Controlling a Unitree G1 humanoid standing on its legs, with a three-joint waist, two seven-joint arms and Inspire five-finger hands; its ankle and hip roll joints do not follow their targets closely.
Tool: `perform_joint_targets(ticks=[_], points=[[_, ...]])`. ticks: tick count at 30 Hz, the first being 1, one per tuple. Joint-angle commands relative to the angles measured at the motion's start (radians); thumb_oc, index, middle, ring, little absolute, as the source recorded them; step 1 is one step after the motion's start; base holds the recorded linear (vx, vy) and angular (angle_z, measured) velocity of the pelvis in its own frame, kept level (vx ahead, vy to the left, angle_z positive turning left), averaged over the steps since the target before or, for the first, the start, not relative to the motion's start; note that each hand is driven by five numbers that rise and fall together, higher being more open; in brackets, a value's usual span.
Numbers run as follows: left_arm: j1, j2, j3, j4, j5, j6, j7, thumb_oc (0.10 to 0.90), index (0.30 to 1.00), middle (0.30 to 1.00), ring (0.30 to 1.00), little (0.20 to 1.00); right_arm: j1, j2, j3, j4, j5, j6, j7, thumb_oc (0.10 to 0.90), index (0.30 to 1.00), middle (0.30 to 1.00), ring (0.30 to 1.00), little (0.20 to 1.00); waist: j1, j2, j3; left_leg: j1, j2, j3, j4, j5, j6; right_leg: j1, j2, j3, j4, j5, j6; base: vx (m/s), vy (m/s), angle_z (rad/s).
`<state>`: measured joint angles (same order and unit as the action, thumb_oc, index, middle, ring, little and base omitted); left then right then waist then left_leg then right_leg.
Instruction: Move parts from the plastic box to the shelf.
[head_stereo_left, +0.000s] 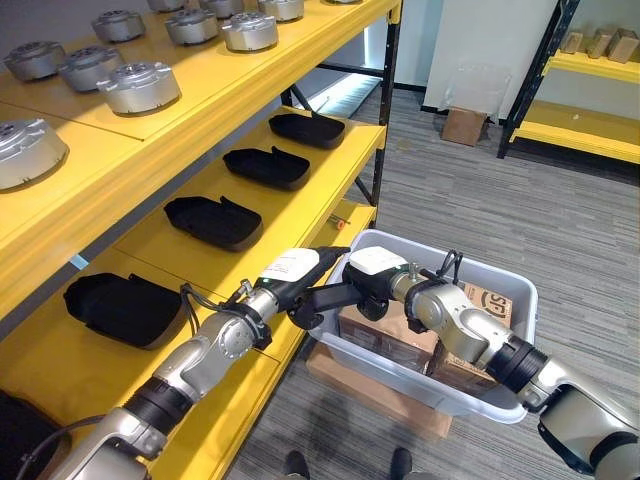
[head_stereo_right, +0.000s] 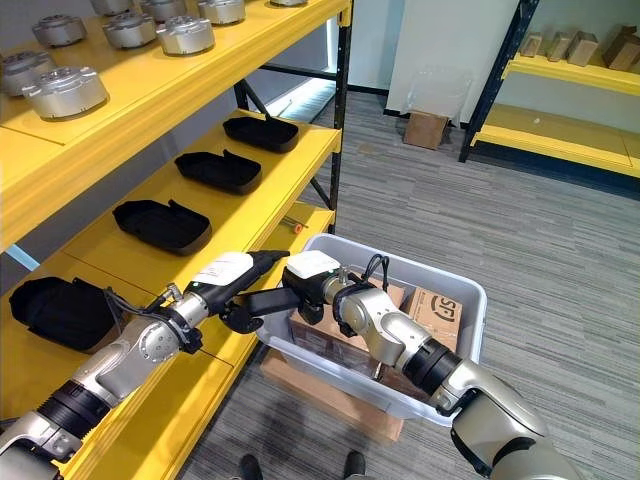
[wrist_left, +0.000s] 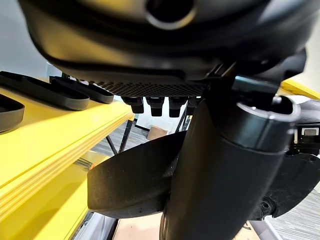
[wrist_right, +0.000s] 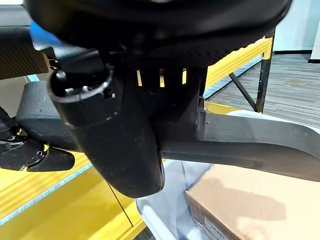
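Observation:
A black moulded part (head_stereo_left: 325, 298) hangs between my two hands, over the gap between the yellow shelf (head_stereo_left: 318, 205) and the clear plastic box (head_stereo_left: 512, 292). My left hand (head_stereo_left: 287, 283) is open at its shelf-side end. My right hand (head_stereo_left: 380, 282) grips the box-side end, thumb (wrist_right: 115, 145) curled over the part (wrist_right: 250, 145). Several like black parts (head_stereo_left: 212, 220) lie in a row on the middle shelf level.
Brown cartons (head_stereo_left: 487, 302) fill the plastic box, which rests on a flat cardboard box (head_stereo_left: 375, 395) on the floor. Round metal parts (head_stereo_left: 138, 86) sit on the top shelf level. A second yellow rack (head_stereo_left: 590, 70) and a small carton (head_stereo_left: 464, 125) stand far back.

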<state>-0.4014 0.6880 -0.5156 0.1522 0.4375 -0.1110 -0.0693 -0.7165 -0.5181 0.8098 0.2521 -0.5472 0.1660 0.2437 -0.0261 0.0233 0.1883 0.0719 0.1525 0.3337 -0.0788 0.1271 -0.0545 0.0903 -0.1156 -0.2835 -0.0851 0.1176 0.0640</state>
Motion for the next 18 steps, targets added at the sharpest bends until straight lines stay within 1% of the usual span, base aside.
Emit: perform_joint_targets(ticks=[1,2,4,8,16,17,18], points=[[-0.181,0.03,-0.006,0.012,-0.021,-0.021,0.033,0.9,1.0,1.0,1.0,1.0,-0.217,0.055,-0.001,-0.009,-0.002,-0.035,-0.055,0.4,0.3,0.3,0.3,0.3,0.019,-0.029,-0.051,0.073,0.052,-0.048,-0.008,-0.073,-0.058,0.015,-0.064,0.057,0.072,-0.1,0.069,0.0,0.0,0.0],[-0.182,0.027,-0.008,0.019,-0.02,-0.017,0.016,0.9,1.0,1.0,1.0,1.0,-0.22,0.059,-0.003,-0.007,-0.003,-0.028,-0.057,0.4,0.3,0.3,0.3,0.3,0.02,-0.028,-0.052,0.073,0.051,-0.048,-0.008,-0.072,-0.058,0.016,-0.064,0.057,0.07,-0.099,0.069,0.0,0.0,0.0],[-0.183,0.028,-0.015,0.028,0.0,-0.022,0.014,0.9,1.0,1.0,1.0,1.0,-0.221,0.059,-0.005,-0.007,-0.002,-0.029,-0.059,0.4,0.3,0.3,0.3,0.3,0.018,-0.027,-0.052,0.072,0.051,-0.048,-0.008,-0.072,-0.058,0.014,-0.064,0.058,0.071,-0.099,0.069,0.0,0.0,0.0],[-0.185,0.032,-0.026,0.039,-0.003,-0.024,0.004,0.9,1.0,1.0,1.0,1.0,-0.227,0.058,-0.003,-0.01,0.003,-0.027,-0.057,0.4,0.3,0.3,0.3,0.3,0.016,-0.027,-0.05,0.072,0.052,-0.046,-0.008,-0.071,-0.059,0.012,-0.063,0.06,0.071,-0.098,0.069,0.0,0.0,0.0],[-0.189,0.02,-0.032,0.042,-0.054,0.01,-0.004,0.9,1.0,1.0,1.0,1.0,-0.228,0.062,-0.003,-0.019,0.003,-0.029,-0.057,0.4,0.3,0.3,0.3,0.3,0.011,-0.025,-0.048,0.074,0.052,-0.042,-0.008,-0.07,-0.059,0.011,-0.062,0.067,0.071,-0.097,0.069,0.0,0.0,0.0],[-0.189,0.015,-0.03,0.045,-0.062,0.014,-0.008,0.598,0.577,0.577,0.577,0.577,-0.228,0.062,-0.005,-0.018,0.004,-0.032,-0.058,0.4,0.3,0.3,0.3,0.3,0.011,-0.025,-0.048,0.075,0.052,-0.042,-0.008,-0.07,-0.058,0.011,-0.062,0.067,0.072,-0.097,0.068,0.0,0.0,0.0],[-0.187,0.01,-0.025,0.046,-0.066,0.014,-0.007,0.4,0.3,0.3,0.3,0.3,-0.228,0.063,-0.009,-0.017,0.004,-0.032,-0.056,0.4,0.3,0.3,0.3,0.3,0.012,-0.025,-0.048,0.075,0.051,-0.043,-0.008,-0.069,-0.059,0.011,-0.062,0.068,0.073,-0.098,0.068,0.0,0.0,0.0]])
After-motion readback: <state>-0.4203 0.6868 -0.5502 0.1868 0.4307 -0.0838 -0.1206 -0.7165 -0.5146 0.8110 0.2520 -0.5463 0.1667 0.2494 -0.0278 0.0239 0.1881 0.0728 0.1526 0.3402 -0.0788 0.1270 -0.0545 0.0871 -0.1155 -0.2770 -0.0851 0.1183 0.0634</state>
